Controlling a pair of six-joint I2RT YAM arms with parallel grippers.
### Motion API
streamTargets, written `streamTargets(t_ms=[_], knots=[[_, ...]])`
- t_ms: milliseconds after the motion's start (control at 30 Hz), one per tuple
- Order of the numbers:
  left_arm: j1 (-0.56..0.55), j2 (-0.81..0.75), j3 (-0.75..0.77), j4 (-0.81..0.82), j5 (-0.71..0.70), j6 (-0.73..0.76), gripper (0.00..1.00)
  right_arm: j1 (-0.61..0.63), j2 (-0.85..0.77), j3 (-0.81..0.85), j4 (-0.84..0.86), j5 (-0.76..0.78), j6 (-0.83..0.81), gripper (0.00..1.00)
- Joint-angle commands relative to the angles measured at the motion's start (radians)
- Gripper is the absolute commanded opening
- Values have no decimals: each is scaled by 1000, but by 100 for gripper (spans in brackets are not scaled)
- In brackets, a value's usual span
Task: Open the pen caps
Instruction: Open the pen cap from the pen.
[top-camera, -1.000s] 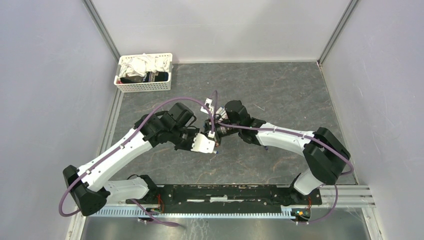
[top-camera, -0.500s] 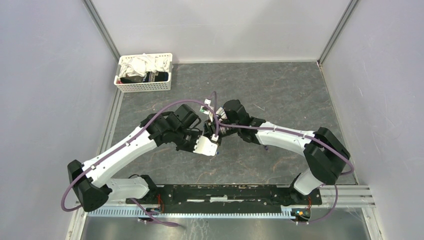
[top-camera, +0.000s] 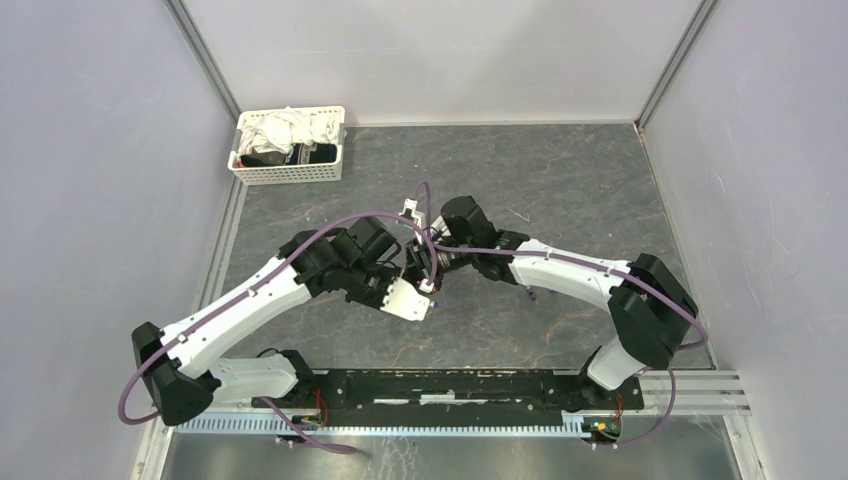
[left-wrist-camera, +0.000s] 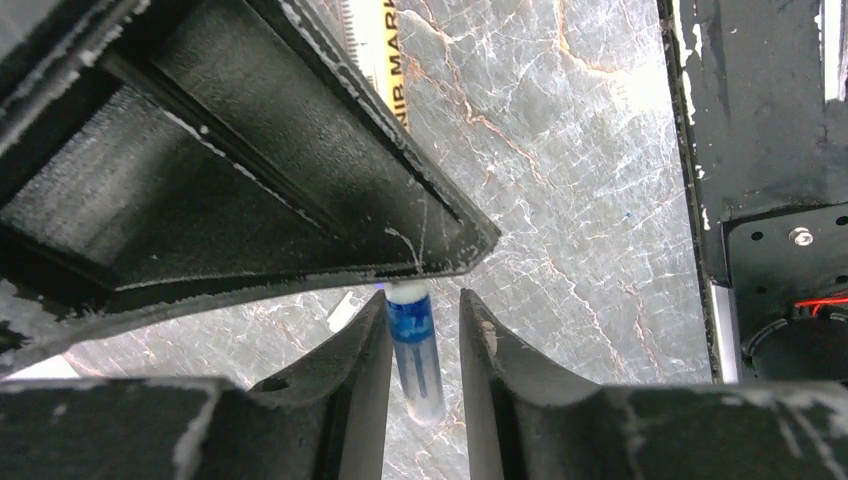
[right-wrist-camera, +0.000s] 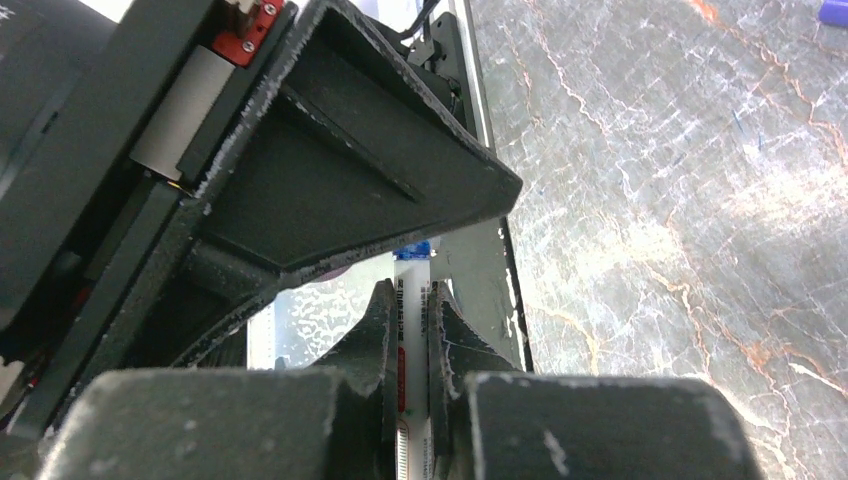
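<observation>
My right gripper (right-wrist-camera: 408, 290) is shut on a white pen (right-wrist-camera: 409, 335) with print on its barrel. The pen's blue end (right-wrist-camera: 412, 250) points toward my left gripper's black body (right-wrist-camera: 330, 150). In the left wrist view a translucent blue pen cap (left-wrist-camera: 416, 350) sits on the pen's white tip (left-wrist-camera: 408, 292), between the fingers of my left gripper (left-wrist-camera: 425, 305). The cap lies against the left finger, with a gap to the right finger (left-wrist-camera: 480, 340), so the jaws stand open. From above, the two grippers meet at mid-table (top-camera: 425, 278).
A white slatted basket (top-camera: 262, 172) of cloths stands at the back left. The yellow-labelled marker barrel (left-wrist-camera: 385, 60) is part of the pen in my right gripper. A small blue-purple piece (right-wrist-camera: 835, 10) lies on the marbled table (top-camera: 560, 180) to the right. Grey walls enclose both sides.
My left gripper's jaws have spread apart around the blue cap, and the left wrist has dropped slightly toward the near edge. The right gripper keeps its hold on the pen.
</observation>
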Motion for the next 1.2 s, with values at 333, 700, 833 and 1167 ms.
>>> streamTargets(t_ms=[333,700,833,1167], knots=[[-15,29,14,30,30,-3,38,4,14,51,5,-6,0,0],[-16,18,-29,36,-24,32,9,4,21,37,11,-10,-6,0],[-15,-8,-75,25,-74,68,2,2,21,36,-23,-3,-29,0],[-17,57,-29,36,-59,73,2,-1,90,112,-27,3,-15,0]])
